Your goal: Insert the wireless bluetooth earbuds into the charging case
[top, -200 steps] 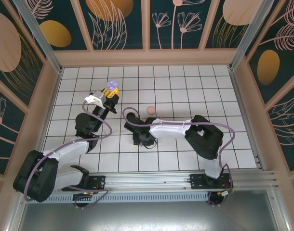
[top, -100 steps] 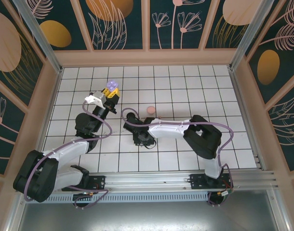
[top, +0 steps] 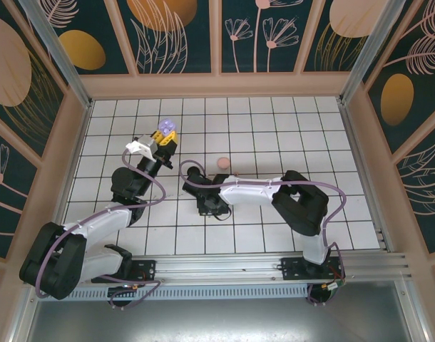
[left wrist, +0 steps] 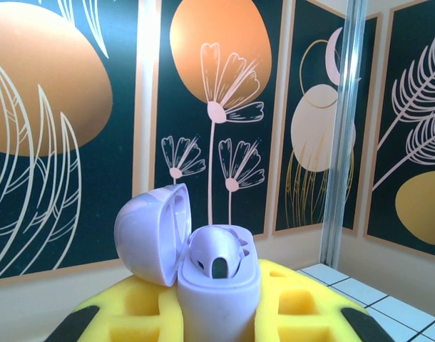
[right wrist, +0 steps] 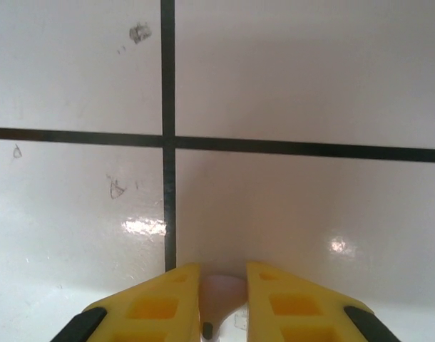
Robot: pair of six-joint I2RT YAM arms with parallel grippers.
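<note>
Arm folded low, my right gripper (right wrist: 223, 272) pinches a pink earbud (right wrist: 221, 296) (left gripper (top: 165, 136) grips the case (left wrist: 219, 281) aloft).

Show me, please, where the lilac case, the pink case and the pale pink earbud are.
lilac case (left wrist: 217, 303): left wrist view, front of its lower half.
pink case (top: 222, 163): top external view, middle of its round top.
pale pink earbud (right wrist: 221, 292): right wrist view, its rounded upper part.
</note>
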